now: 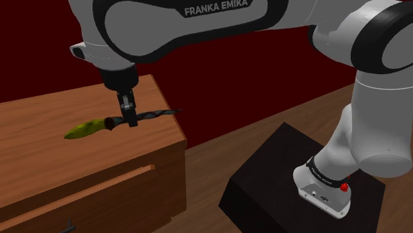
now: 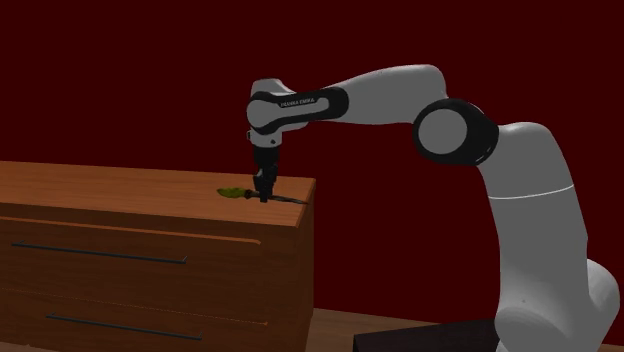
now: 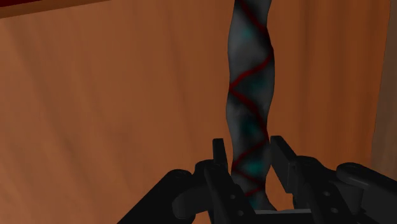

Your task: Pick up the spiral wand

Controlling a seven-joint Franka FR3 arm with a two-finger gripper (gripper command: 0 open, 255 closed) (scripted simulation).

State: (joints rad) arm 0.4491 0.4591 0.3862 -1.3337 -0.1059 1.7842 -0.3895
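The spiral wand (image 1: pixel 155 115) has a dark twisted shaft with red lines and a yellow-green handle (image 1: pixel 83 130). It lies level over the right end of the wooden dresser top (image 1: pixel 40 132). My gripper (image 1: pixel 132 122) comes straight down and is shut on the shaft near the handle. In the second exterior view the wand (image 2: pixel 285 200) points past the dresser's right edge, with the gripper (image 2: pixel 263 195) on it. In the wrist view the shaft (image 3: pixel 251 89) runs away from the gripper (image 3: pixel 251 175), clasped between both fingers (image 3: pixel 219 167). Whether the wand touches the wood I cannot tell.
The dresser (image 2: pixel 150 260) has long drawers with dark handles (image 2: pixel 100 252). Its right edge (image 1: pixel 177 132) drops to a wooden floor (image 1: pixel 218 162). The black stand (image 1: pixel 278 172) sits at the shoulder view's lower right. A dark red wall (image 2: pixel 120 80) runs behind.
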